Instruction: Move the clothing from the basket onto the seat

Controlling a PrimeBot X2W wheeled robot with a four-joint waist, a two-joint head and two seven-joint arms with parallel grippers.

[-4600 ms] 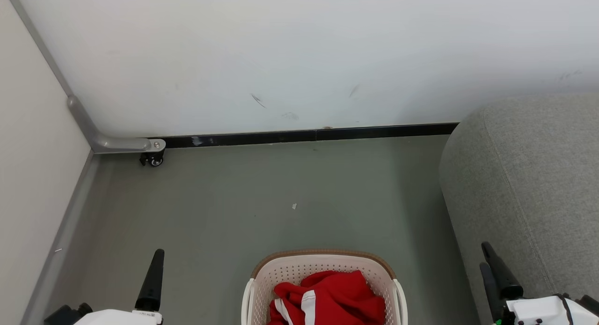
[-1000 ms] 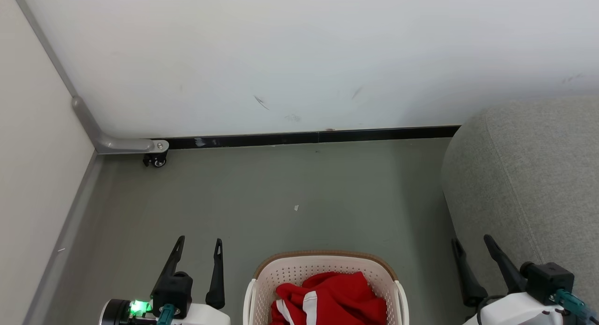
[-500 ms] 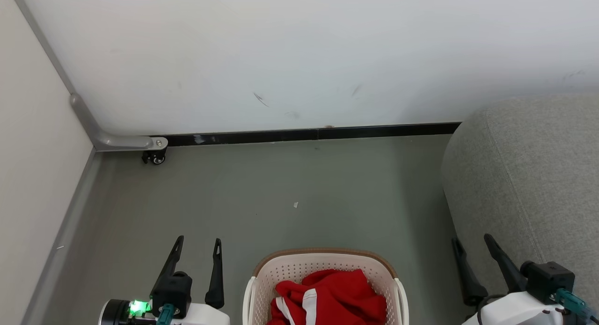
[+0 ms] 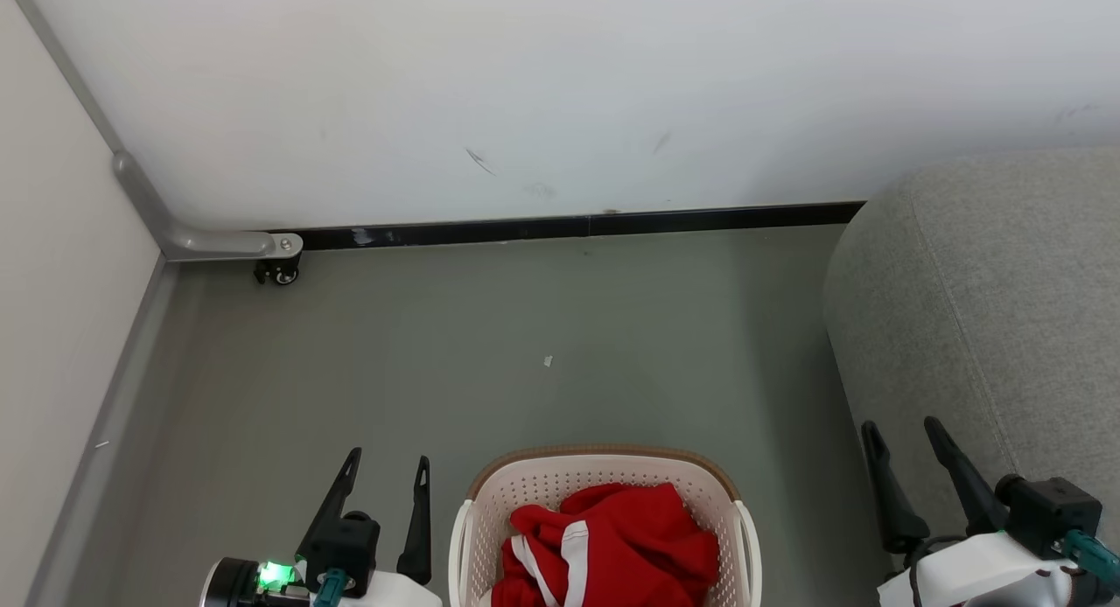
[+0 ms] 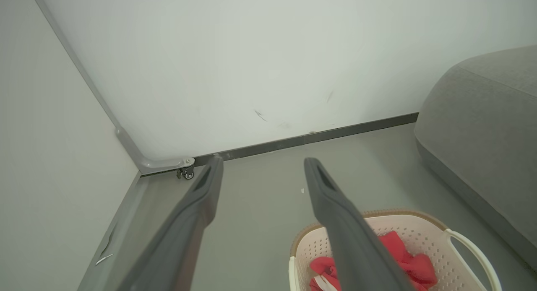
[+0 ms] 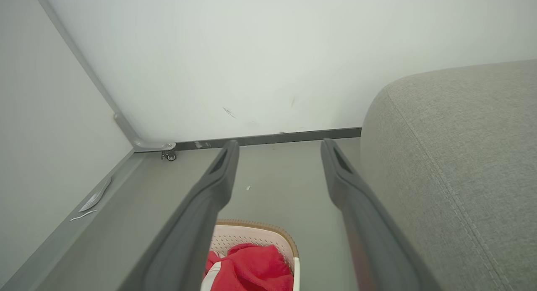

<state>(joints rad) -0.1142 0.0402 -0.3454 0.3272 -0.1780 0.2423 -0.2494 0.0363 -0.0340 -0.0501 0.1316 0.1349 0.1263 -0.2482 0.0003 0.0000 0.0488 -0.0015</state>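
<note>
Left claw (image 4: pixel 389 458) and right claw (image 4: pixel 899 426), both spread wide and empty, flank the basket (image 4: pixel 604 455) on the floor (image 4: pixel 542 310). Clothing (image 4: pixel 612 537) lies heaped inside, below and inboard of each; the left is nearer, the right beside the seat (image 4: pixel 989 310).

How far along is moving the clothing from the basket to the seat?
Done: nothing; the clothing lies in the basket, and the seat is bare where visible. In hand: left gripper and right gripper open, holding nothing, flanking the basket. Left: grasp the clothing and carry it over.
</note>
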